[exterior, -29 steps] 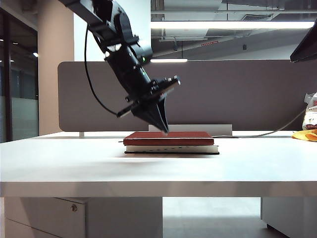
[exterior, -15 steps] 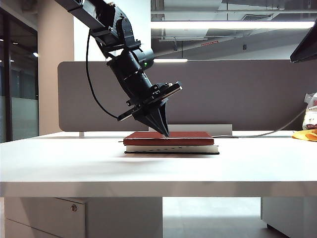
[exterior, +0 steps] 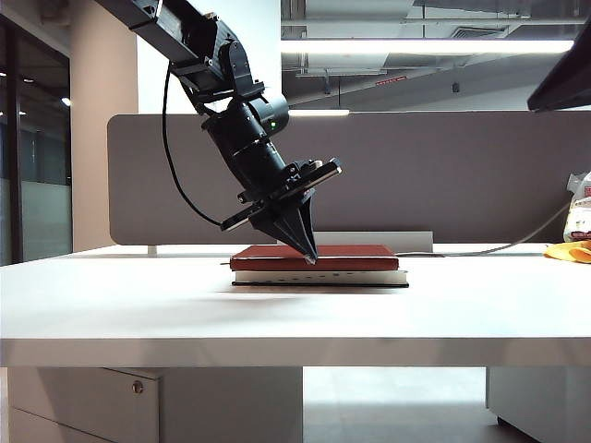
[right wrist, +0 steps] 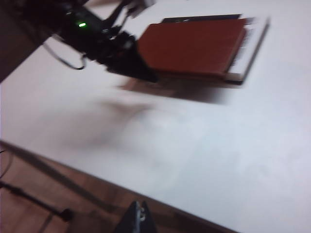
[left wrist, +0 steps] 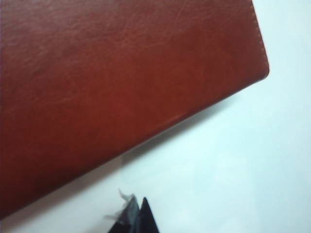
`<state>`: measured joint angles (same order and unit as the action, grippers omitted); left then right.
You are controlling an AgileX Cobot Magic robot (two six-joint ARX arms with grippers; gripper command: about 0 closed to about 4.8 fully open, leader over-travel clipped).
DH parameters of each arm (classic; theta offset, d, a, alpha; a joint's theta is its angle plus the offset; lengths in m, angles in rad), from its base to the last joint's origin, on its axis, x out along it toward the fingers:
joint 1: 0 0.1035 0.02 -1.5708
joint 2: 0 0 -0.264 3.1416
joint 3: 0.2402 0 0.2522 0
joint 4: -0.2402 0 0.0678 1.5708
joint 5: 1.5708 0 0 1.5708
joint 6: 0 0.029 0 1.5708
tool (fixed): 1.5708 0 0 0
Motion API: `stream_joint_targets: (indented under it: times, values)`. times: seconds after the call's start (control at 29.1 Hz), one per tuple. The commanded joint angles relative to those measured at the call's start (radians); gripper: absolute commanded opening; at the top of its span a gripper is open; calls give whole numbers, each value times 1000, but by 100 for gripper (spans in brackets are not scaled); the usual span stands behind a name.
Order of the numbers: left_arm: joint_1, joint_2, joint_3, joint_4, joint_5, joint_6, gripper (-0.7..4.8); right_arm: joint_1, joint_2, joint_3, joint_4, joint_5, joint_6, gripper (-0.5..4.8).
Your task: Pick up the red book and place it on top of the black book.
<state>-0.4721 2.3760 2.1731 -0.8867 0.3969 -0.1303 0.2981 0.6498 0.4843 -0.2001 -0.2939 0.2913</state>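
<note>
The red book (exterior: 314,257) lies flat on top of the black book (exterior: 323,277) in the middle of the white table (exterior: 277,314). My left gripper (exterior: 312,257) is shut and empty, pointing steeply down, with its tips at the red book's near edge. In the left wrist view the red book (left wrist: 121,73) fills most of the picture, and the left gripper (left wrist: 138,208) hangs over bare table just beside it. From the right wrist, the red book (right wrist: 194,46) and the black book's (right wrist: 252,43) page edge show far off. My right gripper (right wrist: 140,209) is shut and empty, out past the table's edge.
A grey partition (exterior: 462,175) runs along the back of the table. At the far right lie a yellow object (exterior: 568,251) and a white bag (exterior: 580,208), and a cable (exterior: 480,249) trails toward the books. Part of the right arm (exterior: 563,83) shows at upper right.
The left gripper has sunk a little, bringing its tips down to the red book's near edge. The books have not moved.
</note>
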Motion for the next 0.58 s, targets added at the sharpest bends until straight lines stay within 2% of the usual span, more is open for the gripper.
stream_joint_targets:
  times: [0.03, 0.27, 0.48, 0.58]
  values:
    - [-3, -1, 5, 9, 0, -2, -6, 2, 0, 6, 16, -73, 5, -2]
    - [-3, 1, 5, 10, 0, -3, -6, 48, 0, 6, 17, -130, 27, -2]
    - [-3, 13, 5, 11, 0, -16, -6, 140, 0, 6, 18, -44, 27, -2]
    - [-3, 24, 5, 10, 4, -20, -6, 163, 0, 6, 18, -34, 26, -2]
